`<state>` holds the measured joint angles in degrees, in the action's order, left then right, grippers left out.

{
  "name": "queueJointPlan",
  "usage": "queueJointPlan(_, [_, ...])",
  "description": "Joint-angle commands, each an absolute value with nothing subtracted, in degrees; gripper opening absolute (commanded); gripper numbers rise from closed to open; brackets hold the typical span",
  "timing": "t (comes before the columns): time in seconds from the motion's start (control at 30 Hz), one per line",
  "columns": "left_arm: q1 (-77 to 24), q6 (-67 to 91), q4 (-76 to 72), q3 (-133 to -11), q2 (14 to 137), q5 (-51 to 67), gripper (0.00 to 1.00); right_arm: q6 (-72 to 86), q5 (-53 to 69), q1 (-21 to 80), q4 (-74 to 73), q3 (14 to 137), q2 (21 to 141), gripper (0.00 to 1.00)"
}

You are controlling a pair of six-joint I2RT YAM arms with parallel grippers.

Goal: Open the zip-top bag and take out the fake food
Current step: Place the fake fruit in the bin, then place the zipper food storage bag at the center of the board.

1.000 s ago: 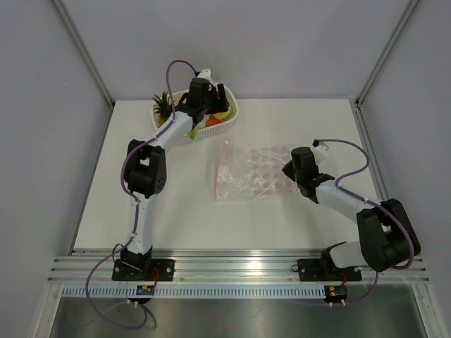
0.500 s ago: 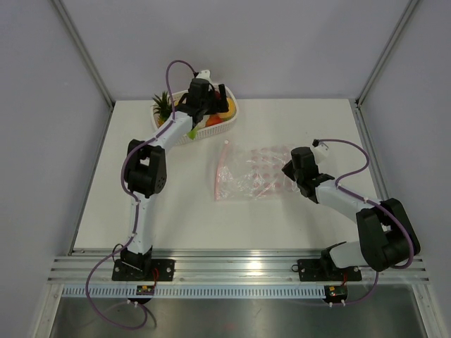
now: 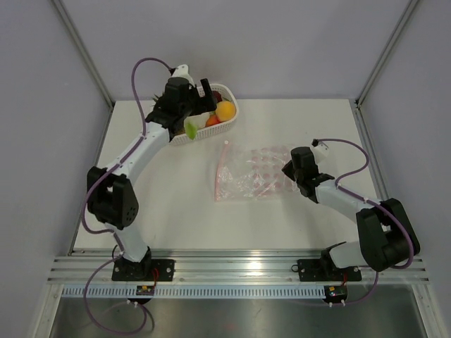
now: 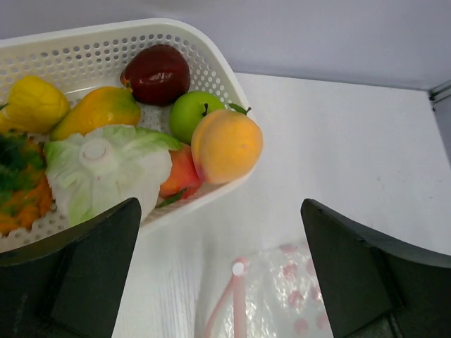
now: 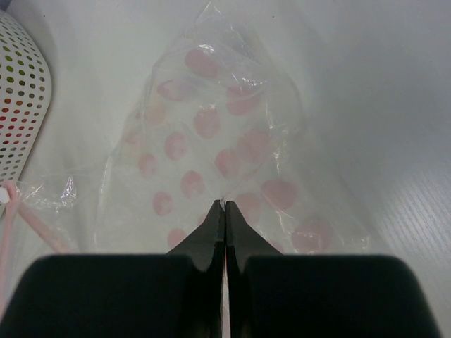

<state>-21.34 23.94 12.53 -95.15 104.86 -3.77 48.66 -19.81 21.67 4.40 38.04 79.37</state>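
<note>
Fake food (image 4: 141, 141) lies heaped in the white perforated basket (image 4: 211, 60) at the far side of the table (image 4: 352, 141), outside the bag. It includes a dark red apple (image 4: 156, 74), a green apple (image 4: 187, 114), a peach-coloured fruit (image 4: 227, 146) leaning on the basket's rim, a pale green cabbage head (image 4: 109, 169) and two yellow pieces (image 4: 32, 104). An orange-red piece (image 4: 182, 172) is half hidden between the cabbage and the peach.

The left gripper (image 4: 220, 211) hovers over the basket's near rim. Its fingers are spread wide apart, and the rim, the table and a corner of the bag show between them.

The zip-top bag (image 3: 250, 172) lies flat and crinkled near the middle of the table. It is close to the basket but apart from it. Its pink zip strip (image 3: 221, 172) runs along the edge on the left arm's side, and faint pink dots show across the clear plastic.

The right gripper (image 5: 225, 204) sits low at the bag's opposite end. Its two fingers are pressed together with the plastic pinched between their tips.
</note>
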Motion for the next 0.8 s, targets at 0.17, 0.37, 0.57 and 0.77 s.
queueJointPlan(0.17, [-26.45, 30.05, 12.56, -78.32, 85.45, -12.83, 0.99, 46.32, -21.44, 21.53, 2.99, 41.66, 79.19, 0.02])
queueJointPlan(0.37, [-27.68, 36.47, 9.76, -63.74, 73.14, -10.11, 0.99, 44.3, -27.5, 21.36, 2.64, 44.9, 80.41, 0.03])
queueJointPlan(0.57, [-27.69, 37.79, 10.55, -56.26, 65.23, -11.95, 0.99, 42.18, -27.59, 20.48, -3.34, 55.53, 89.02, 0.02])
queueJointPlan(0.77, [-27.69, 36.21, 11.08, -52.31, 61.53, -12.13, 0.99, 40.35, -32.6, 20.13, -5.62, 63.79, 96.58, 0.01])
